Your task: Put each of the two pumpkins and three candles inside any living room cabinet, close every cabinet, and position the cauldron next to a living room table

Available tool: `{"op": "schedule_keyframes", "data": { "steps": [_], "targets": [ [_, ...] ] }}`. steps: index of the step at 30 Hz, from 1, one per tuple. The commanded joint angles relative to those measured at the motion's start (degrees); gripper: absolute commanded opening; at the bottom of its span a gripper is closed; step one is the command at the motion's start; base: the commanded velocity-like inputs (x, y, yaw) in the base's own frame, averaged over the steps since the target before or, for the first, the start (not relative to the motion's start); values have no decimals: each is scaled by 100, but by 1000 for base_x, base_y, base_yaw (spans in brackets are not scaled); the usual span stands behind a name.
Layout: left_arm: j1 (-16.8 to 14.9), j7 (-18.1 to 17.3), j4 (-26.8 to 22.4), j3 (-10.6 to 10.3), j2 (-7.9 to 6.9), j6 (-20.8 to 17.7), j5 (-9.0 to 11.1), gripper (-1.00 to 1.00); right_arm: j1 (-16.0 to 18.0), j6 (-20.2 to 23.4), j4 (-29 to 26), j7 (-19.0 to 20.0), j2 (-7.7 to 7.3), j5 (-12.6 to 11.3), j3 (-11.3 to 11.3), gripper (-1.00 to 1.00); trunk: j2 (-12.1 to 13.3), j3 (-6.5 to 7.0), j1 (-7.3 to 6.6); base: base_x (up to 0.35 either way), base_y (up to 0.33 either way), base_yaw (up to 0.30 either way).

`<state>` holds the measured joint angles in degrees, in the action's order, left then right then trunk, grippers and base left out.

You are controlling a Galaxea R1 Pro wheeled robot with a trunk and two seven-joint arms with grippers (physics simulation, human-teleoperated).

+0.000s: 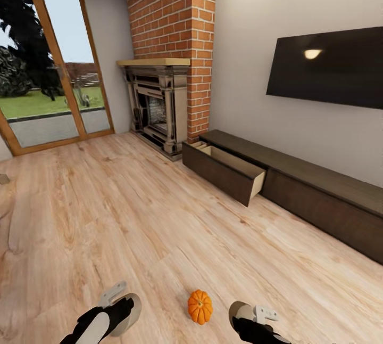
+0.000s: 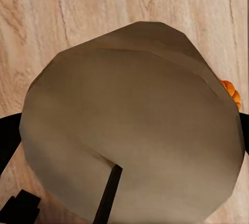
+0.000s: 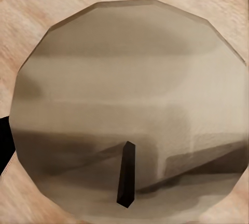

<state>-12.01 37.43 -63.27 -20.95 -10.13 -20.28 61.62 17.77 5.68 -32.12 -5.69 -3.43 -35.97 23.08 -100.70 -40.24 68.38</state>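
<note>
i see one pumpkin (image 1: 200,306) on the pale plank floor (image 1: 133,216), ribbed and orange with a short dark stem, sitting upright between my two arms and a touch nearer the right one. beyond the pumpkin stands the dark-brown cabinet (image 1: 319,195), one drawer (image 1: 226,171) pulled out with a pale wood inside. whether either claw is apart or together i cannot tell, since round tan discs block both wrist views.
</note>
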Motion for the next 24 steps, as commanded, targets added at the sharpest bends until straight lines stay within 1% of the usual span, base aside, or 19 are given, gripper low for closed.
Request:
{"op": "schedule_keyframes", "data": {
  "steps": [1,16,20,24],
  "targets": [
    [-3,29,-10,-15,-7,-12,17,-100,6,20,-14,-55,-8,-55,48,-100,-3,-6,1,91,127,-249],
    [-3,34,-10,-15,-7,-12,18,-100,5,47,-12,-55,-8,-60,48,-100,-3,-6,1,10,20,-258],
    [-3,35,-10,-15,-7,-12,17,-100,5,47,-9,-55,-8,-60,43,-100,-3,-6,1,4,124,-259],
    [-3,34,-10,-15,-7,-11,17,-100,4,47,-6,-55,-8,-60,41,-100,-3,-6,1,62,208,-259]
  ]
}}
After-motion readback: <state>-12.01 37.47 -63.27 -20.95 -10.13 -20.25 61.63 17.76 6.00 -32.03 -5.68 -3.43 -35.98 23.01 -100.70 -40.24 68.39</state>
